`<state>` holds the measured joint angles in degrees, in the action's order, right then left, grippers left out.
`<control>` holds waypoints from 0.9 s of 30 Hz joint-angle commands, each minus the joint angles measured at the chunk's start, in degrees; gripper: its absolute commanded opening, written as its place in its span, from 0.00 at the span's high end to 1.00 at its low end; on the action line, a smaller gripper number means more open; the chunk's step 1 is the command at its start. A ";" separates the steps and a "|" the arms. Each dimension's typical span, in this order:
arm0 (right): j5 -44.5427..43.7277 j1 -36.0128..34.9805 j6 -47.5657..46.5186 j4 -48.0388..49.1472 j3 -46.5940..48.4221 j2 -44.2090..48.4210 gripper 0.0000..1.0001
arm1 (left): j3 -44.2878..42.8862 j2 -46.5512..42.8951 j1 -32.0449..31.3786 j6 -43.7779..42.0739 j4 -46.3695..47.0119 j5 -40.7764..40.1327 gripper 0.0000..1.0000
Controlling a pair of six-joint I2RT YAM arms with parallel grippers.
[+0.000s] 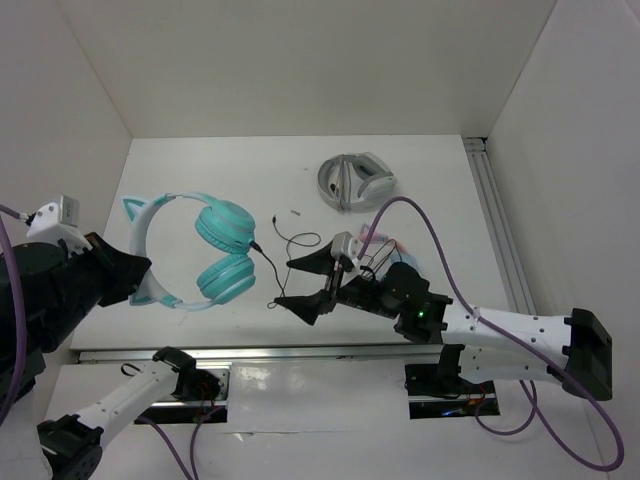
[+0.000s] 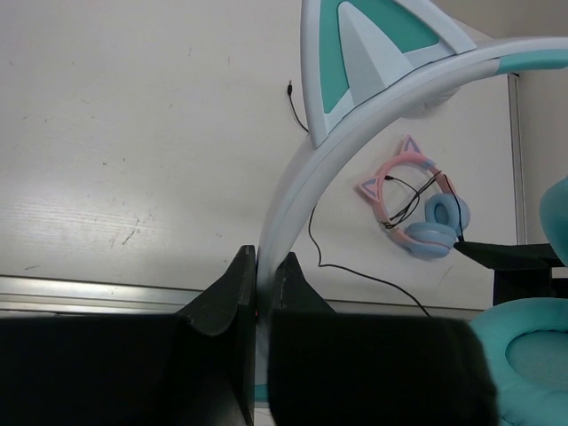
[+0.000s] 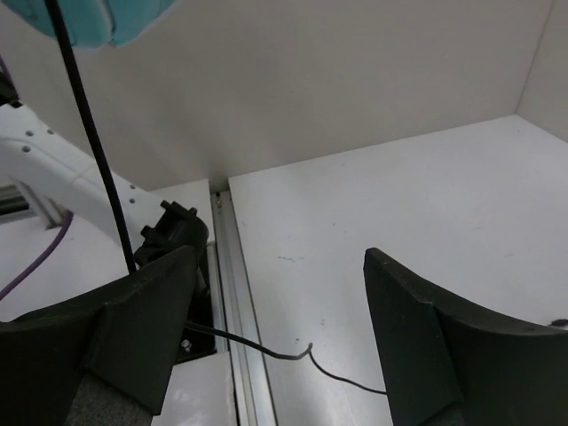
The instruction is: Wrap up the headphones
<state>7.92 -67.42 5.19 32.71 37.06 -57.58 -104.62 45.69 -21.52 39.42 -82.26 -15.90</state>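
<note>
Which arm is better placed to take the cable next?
Right, probably. The right gripper is open with the cable close to its jaws; the left gripper is shut on the headband of the headphones.

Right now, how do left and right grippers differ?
The left gripper is shut on the headband of the teal headphones; the right gripper is open, the black cable beside one finger. In the top view the left gripper points right, the right gripper left. Both have black fingers.
</note>
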 commanded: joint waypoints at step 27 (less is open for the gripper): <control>-23.29 -5.97 -1.85 7.71 -0.58 -5.33 0.16 | 3.20 0.36 0.34 2.33 9.22 0.88 1.00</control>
<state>-11.42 -72.99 4.60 38.57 36.03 -60.69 -98.50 46.00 -21.52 39.44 -79.44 -16.12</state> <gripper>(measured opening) 0.851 0.128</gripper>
